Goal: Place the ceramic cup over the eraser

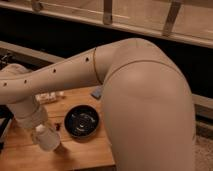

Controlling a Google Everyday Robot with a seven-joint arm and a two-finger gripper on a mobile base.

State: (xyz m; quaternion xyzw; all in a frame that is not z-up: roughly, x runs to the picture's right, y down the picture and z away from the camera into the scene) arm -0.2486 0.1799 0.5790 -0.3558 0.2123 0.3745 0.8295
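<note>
My gripper [48, 138] is at the lower left, at the end of the big white arm [55, 75], well above the wooden table [85, 152] and just left of the round black bowl [81, 121]. A pale rounded shape sits at the arm's end; I cannot tell whether it is the wrist or the ceramic cup. No white cup shows anywhere else. A small dark object [58, 126] lies between the gripper and the bowl; I cannot tell whether it is the eraser.
Small white items [50, 95] lie at the table's back edge and a bluish flat thing [97, 91] lies behind the bowl. The arm's bulky elbow [150, 110] hides the right of the table. A dark ledge and railing run behind.
</note>
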